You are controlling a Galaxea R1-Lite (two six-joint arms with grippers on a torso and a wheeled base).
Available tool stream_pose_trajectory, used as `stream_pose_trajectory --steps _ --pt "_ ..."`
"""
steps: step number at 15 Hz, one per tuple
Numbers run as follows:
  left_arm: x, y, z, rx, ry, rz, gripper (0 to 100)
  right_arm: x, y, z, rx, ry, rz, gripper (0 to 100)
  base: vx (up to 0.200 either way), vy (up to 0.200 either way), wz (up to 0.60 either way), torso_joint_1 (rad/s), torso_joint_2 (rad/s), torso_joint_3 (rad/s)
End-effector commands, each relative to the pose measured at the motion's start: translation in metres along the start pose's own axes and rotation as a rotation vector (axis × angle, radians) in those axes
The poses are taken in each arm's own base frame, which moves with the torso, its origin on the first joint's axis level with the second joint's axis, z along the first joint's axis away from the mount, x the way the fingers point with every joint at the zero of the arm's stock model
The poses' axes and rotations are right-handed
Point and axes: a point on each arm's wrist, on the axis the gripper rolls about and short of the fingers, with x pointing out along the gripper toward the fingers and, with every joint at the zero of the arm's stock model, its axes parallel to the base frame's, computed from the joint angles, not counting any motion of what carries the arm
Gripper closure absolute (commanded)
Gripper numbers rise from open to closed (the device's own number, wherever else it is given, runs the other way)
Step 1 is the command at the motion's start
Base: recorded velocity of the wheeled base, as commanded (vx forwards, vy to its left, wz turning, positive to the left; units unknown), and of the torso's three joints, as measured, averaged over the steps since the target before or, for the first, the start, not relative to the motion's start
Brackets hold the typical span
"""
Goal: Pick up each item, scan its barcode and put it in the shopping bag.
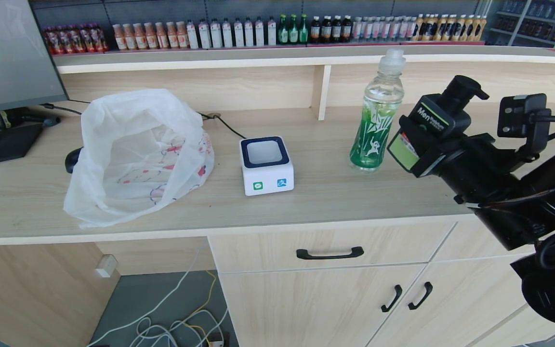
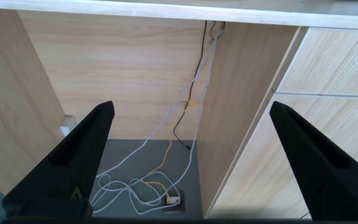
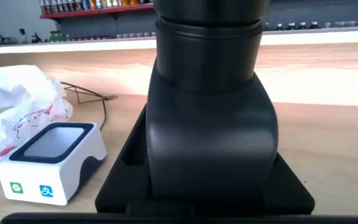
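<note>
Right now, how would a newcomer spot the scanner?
On the light wooden counter, look between the crumpled white plastic bag and the clear bottle of green drink. The small white box there is it, alone in having a dark blue framed window on top.

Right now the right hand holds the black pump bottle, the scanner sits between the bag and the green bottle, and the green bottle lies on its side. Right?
Not quite. In the head view the green bottle stands upright on the counter. The rest holds: the right hand holds the black pump bottle, and the scanner sits between the bag and that bottle.
</note>
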Motion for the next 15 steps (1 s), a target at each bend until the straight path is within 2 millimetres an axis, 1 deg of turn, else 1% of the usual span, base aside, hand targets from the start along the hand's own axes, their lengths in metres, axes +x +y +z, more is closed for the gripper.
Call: stream_pose_trajectory --steps 1,4,8,9,10,15 --pt "0.0 0.0 0.0 0.0 -0.001 0.0 0 -0.001 -0.002 -0.002 -0.011 0.006 -0.006 100 0.0 0.0 0.0 0.0 0.0 0.0" --pt "0.0 0.0 0.0 0.0 -0.001 0.0 0 0.004 -0.001 -0.008 -0.016 0.016 -0.002 100 0.0 0.0 0.0 0.0 0.0 0.0" --pt "0.0 0.0 0.0 -0.003 -0.001 0.0 0 0.0 -0.001 -0.002 -0.015 0.004 -0.004 100 0.0 0.2 0.0 -0.002 0.0 0.002" --pt "0.0 0.0 0.0 -0.003 -0.001 0.0 0 -0.006 0.0 -0.002 -0.012 0.018 -0.003 100 0.0 0.2 0.0 0.017 0.01 -0.002" --pt "0.0 0.0 0.0 -0.003 -0.001 0.0 0 -0.008 -0.001 -0.001 -0.013 0.021 -0.004 100 0.0 0.2 0.0 0.012 0.0 -0.002" --pt "0.0 0.0 0.0 -0.003 -0.001 0.0 0 -0.01 -0.001 0.007 -0.012 -0.002 -0.005 100 0.0 0.2 0.0 0.0 0.0 0.001"
